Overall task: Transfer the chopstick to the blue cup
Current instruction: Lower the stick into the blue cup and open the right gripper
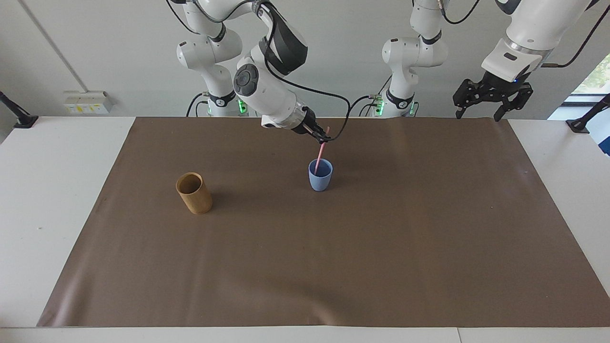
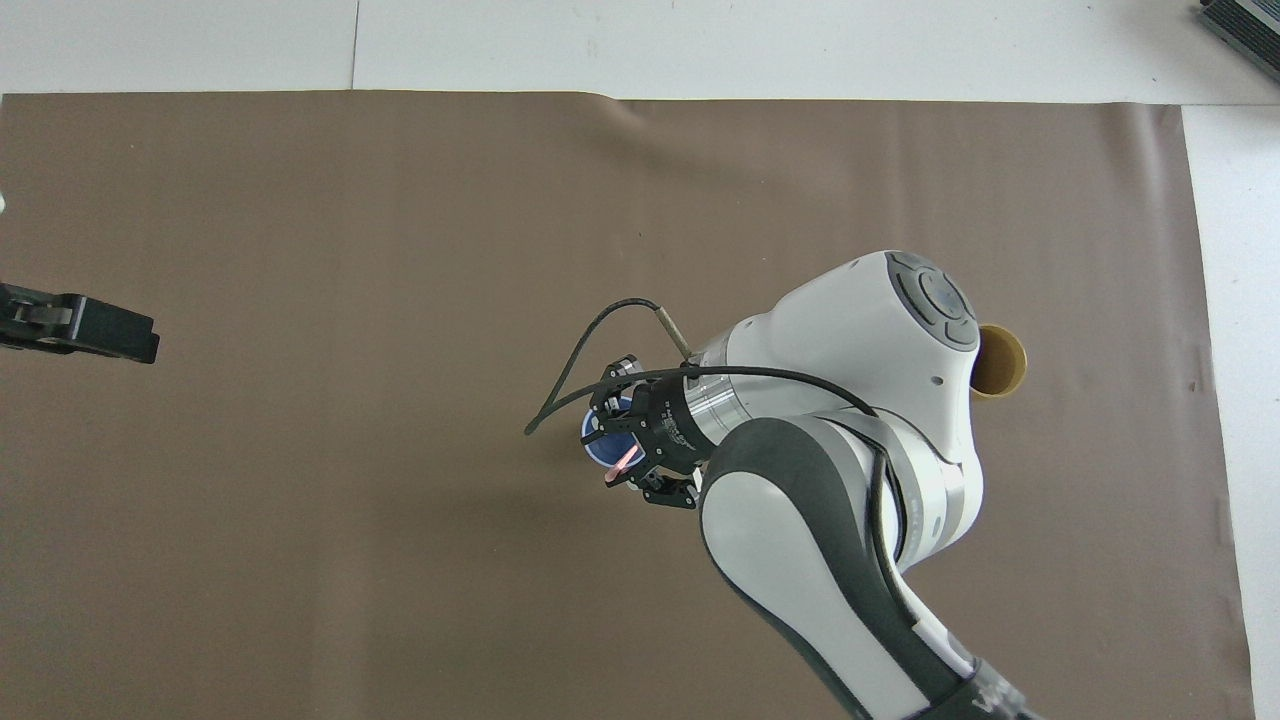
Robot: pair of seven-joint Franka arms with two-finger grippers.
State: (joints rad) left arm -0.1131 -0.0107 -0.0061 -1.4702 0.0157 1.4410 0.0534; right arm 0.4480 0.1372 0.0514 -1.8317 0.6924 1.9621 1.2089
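Note:
The light-blue cup (image 1: 320, 180) stands on the brown mat near the middle, nearer to the robots. The pink chopstick (image 1: 320, 155) has its lower end inside the cup and leans up toward the robots. My right gripper (image 1: 323, 138) is over the cup at the chopstick's upper part, its jaws slightly parted, so it looks open around the stick. In the overhead view the right arm covers most of the cup (image 2: 597, 441); the chopstick's tip (image 2: 624, 463) shows beside the right gripper (image 2: 632, 447). My left gripper (image 1: 487, 112) waits open, high over the mat's edge at the left arm's end.
A taller tan cylindrical cup (image 1: 194, 193) stands on the mat (image 1: 333, 267) toward the right arm's end, also seen past the arm's elbow as the tan cup (image 2: 1001, 360). The left gripper's tip (image 2: 78, 326) shows at the overhead view's edge.

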